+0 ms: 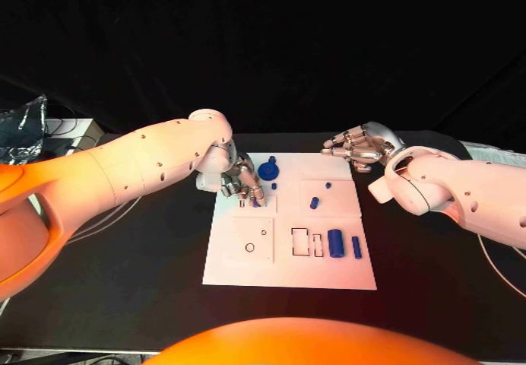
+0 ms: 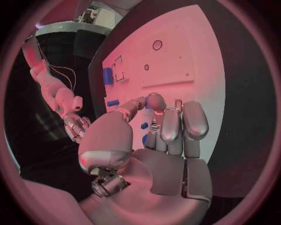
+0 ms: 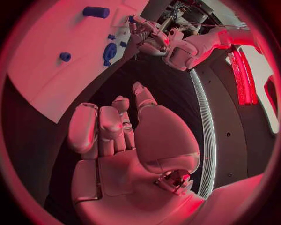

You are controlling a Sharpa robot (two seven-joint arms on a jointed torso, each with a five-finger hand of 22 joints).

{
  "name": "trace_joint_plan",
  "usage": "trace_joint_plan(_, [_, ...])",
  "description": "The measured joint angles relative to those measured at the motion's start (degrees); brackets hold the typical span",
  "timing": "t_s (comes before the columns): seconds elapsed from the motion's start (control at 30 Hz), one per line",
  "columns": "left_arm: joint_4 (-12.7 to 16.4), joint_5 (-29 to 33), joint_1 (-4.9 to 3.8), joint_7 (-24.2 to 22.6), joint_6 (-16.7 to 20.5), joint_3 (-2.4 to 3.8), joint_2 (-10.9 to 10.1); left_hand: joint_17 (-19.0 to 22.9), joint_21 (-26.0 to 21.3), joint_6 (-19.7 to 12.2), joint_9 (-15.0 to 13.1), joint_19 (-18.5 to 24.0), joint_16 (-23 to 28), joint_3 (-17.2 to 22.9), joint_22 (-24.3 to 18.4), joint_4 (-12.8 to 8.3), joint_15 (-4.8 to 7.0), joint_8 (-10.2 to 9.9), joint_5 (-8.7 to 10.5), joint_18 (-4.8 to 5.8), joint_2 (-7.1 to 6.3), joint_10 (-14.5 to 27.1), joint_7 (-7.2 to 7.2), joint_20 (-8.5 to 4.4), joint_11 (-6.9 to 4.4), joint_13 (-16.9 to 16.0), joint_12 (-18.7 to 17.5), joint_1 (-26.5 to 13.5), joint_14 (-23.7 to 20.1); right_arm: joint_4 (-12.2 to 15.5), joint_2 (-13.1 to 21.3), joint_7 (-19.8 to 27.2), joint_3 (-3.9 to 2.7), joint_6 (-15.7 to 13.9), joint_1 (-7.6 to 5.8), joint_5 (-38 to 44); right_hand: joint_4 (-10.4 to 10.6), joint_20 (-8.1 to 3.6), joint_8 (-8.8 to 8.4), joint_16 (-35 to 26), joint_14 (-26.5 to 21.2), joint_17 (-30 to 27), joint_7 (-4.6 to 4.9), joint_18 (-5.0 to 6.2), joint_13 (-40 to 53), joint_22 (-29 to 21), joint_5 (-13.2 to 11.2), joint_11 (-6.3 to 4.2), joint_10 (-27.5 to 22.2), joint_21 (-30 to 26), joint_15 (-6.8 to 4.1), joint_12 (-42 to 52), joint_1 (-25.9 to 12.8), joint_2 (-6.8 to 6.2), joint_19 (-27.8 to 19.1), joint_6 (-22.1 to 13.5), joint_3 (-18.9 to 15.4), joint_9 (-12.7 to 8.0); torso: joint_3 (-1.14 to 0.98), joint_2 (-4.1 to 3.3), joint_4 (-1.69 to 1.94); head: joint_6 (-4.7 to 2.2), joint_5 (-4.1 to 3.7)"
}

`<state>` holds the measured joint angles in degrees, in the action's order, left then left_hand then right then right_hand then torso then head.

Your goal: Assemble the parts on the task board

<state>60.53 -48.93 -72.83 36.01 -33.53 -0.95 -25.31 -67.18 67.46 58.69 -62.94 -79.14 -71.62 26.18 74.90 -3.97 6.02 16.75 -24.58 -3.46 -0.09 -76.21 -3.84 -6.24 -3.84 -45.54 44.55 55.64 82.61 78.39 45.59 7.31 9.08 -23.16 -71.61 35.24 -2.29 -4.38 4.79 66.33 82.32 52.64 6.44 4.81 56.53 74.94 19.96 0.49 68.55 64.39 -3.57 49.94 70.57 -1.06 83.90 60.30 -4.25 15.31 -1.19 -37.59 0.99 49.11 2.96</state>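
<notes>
— Two hands: where do we see them?
— Left hand curls over the task board, pinching a blue part; right hand hovers beyond the board's far corner, fingers curled, empty.

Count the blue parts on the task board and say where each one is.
At least 6: two cylinders at the near right, a peg mid-right, a small piece, the round part far side, one under the left hand's fingers; others may be hidden.

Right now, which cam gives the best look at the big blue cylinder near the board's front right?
Head view: the big blue cylinder lies unobstructed on the task board, beside a thinner blue piece. The left wrist view catches it small and partly cut off at the board's edge; the right wrist view does not show it.
</notes>
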Motion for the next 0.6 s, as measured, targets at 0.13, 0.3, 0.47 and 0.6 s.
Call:
trace_joint_plan(0.13, [-0.03, 0.11, -0.01, 0.06, -0.26, -0.15, 0.11, -0.07, 0.00, 0.00, 0.00, 0.00, 0.00, -0.16, 0.00, -0.16, 0.00, -0.01, -0.16, 0.00, 0.00, 0.00, 0.00, 0.00, 0.00, 0.00, 0.00, 0.00, 0.00, 0.00, 0.00, 0.00, 0.00, 0.00, 0.00, 0.00, 0.00, 0.00, 0.00, 0.00, 0.00, 0.00, 0.00, 0.00, 0.00, 0.00, 0.00, 0.00, 0.00, 0.00, 0.00, 0.00, 0.00, 0.00, 0.00, 0.00, 0.00, 0.00, 0.03, 0.00, -0.01, 0.06, 0.02])
trace_joint_plan(0.3, [-0.14, 0.13, -0.01, 0.09, -0.24, -0.30, 0.18, -0.07, 0.00, 0.00, 0.00, 0.00, 0.00, -0.16, 0.00, -0.16, 0.00, -0.06, -0.18, 0.00, 0.00, 0.00, 0.00, 0.00, 0.00, 0.00, 0.00, 0.00, 0.00, 0.03, 0.02, 0.02, 0.00, 0.00, 0.00, 0.00, 0.00, 0.00, 0.00, 0.00, 0.00, 0.00, 0.00, 0.00, 0.00, -0.01, 0.00, 0.00, 0.00, 0.00, 0.00, 0.00, 0.00, 0.00, 0.00, 0.00, 0.00, 0.00, 0.05, -0.02, -0.01, 0.07, 0.05])
trace_joint_plan(0.47, [-0.39, 0.07, -0.02, 0.11, -0.15, -0.46, 0.26, -0.07, 0.00, 0.00, 0.00, 0.00, 0.00, -0.16, 0.00, -0.16, 0.00, -0.14, -0.18, 0.00, 0.00, 0.00, 0.00, 0.00, 0.00, 0.01, 0.00, 0.00, 0.00, 0.07, 0.03, 0.03, 0.00, 0.00, 0.00, 0.00, 0.00, 0.00, 0.00, 0.00, 0.00, 0.00, 0.00, 0.00, 0.00, -0.01, 0.00, 0.00, 0.00, 0.00, 0.00, 0.00, 0.00, 0.00, 0.00, 0.00, 0.00, 0.00, 0.05, -0.03, -0.01, 0.11, 0.05])
trace_joint_plan(0.6, [-0.58, 0.00, -0.02, 0.13, -0.06, -0.62, 0.28, -0.07, -0.23, 0.00, 0.00, 0.00, 0.00, -0.16, 0.04, -0.16, 0.00, -0.15, -0.18, 0.00, 0.00, 0.21, 0.00, 0.00, 0.21, 0.01, 0.00, 0.00, 0.00, 0.11, 0.05, 0.03, 0.00, 0.00, 0.00, 0.00, 0.00, 0.00, 0.00, 0.00, 0.00, 0.00, -0.01, 0.00, 0.00, -0.01, 0.00, 0.01, 0.01, 0.00, 0.00, 0.00, 0.00, 0.00, 0.00, -0.01, 0.00, 0.00, 0.05, -0.03, -0.02, 0.16, 0.06])
